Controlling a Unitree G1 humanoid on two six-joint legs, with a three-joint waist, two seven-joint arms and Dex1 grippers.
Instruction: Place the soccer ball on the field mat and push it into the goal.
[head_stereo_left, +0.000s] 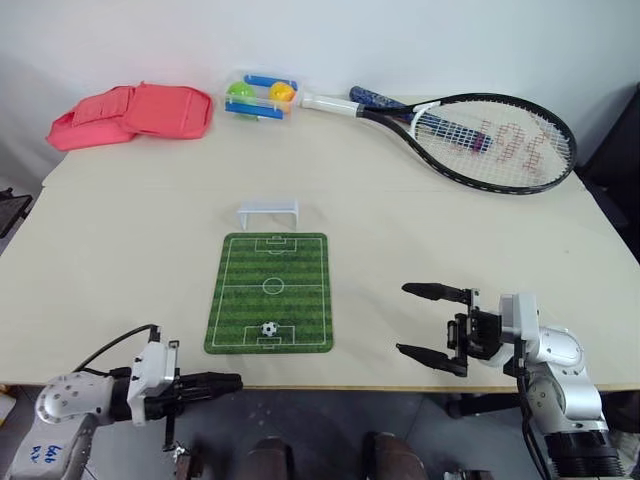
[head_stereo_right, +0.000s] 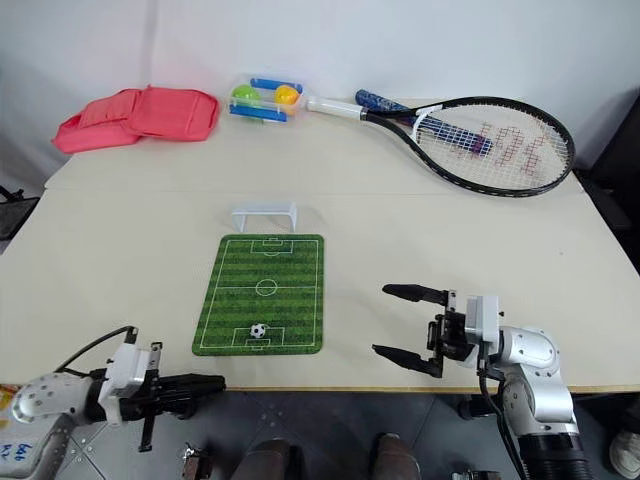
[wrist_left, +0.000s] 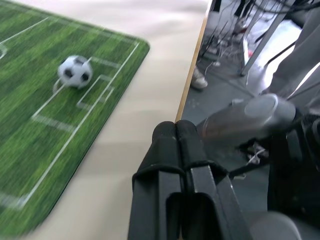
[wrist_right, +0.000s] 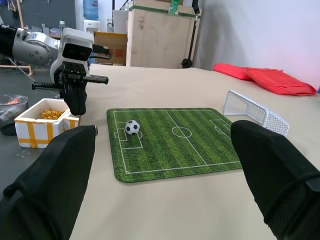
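Soccer ball (head_stereo_left: 269, 328) resting on the field mat (head_stereo_left: 300, 300), in the penalty box at the end nearest the robot.
The white goal (head_stereo_left: 268, 211) stands just beyond the mat's far end. Left gripper (head_stereo_left: 232, 381) hangs off the table edge, its 2 fingers pressed together, empty; right gripper (head_stereo_left: 428, 320) hovers beside the mat, jaws wide, empty.

Bright, even light with soft shadows; the left wrist view is motion-blurred.
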